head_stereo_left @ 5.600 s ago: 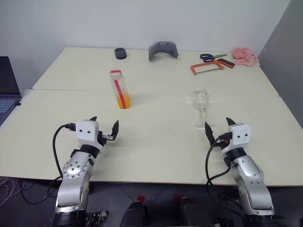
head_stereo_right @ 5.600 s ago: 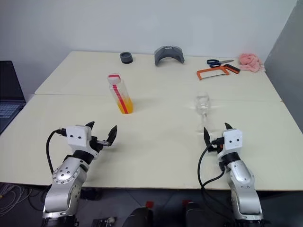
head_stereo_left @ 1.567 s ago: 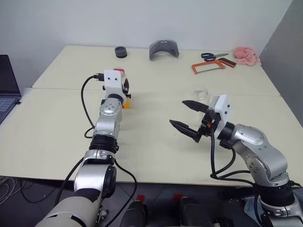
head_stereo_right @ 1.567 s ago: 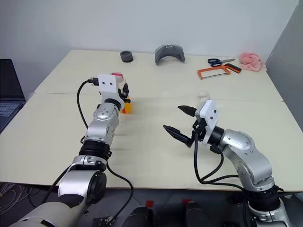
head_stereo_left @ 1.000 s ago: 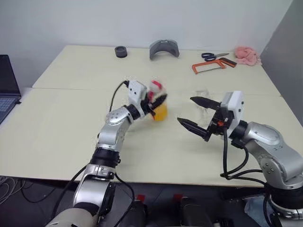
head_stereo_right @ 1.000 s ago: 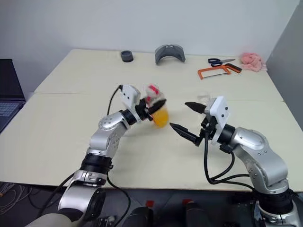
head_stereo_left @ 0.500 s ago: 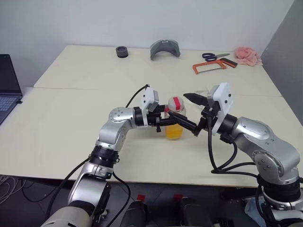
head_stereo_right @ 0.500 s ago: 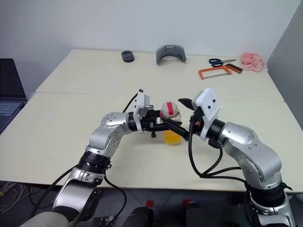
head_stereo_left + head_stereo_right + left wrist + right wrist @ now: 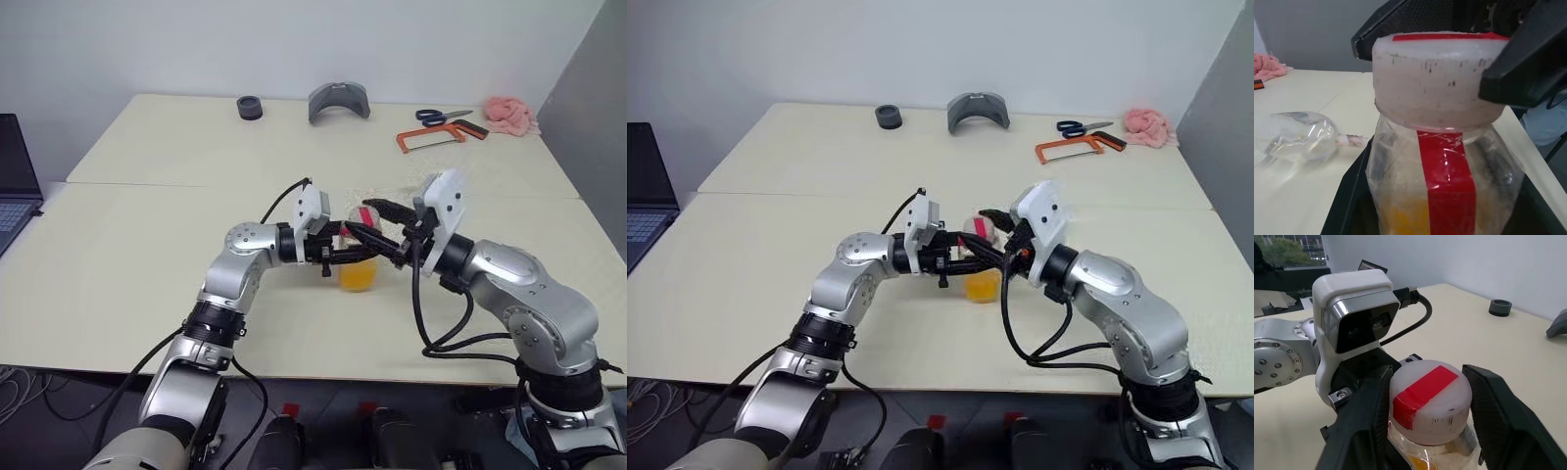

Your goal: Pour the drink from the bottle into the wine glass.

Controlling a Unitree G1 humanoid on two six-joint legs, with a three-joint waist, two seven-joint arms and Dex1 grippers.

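Note:
The bottle (image 9: 359,264) is upright above the table (image 9: 147,294) near its middle, with the orange drink (image 9: 358,277) in its lower part. My left gripper (image 9: 355,257) reaches in from the left and is shut on the bottle's body. My right gripper (image 9: 357,216) comes from the right, one black finger (image 9: 1369,416) on each side of the white cap (image 9: 1430,394) with its red strip, pressed against it. The wine glass (image 9: 1298,139) shows in the left wrist view beyond the bottle; in the eye views my right hand covers it.
Along the far edge lie a black ring (image 9: 249,108), a grey curved piece (image 9: 338,101), scissors (image 9: 441,117), an orange hacksaw (image 9: 439,137) and a pink cloth (image 9: 509,115). A laptop (image 9: 15,186) sits off the left side.
My left gripper has carried the bottle rightwards to the middle of the table. My right gripper has come in from the right and its fingers have narrowed onto the cap.

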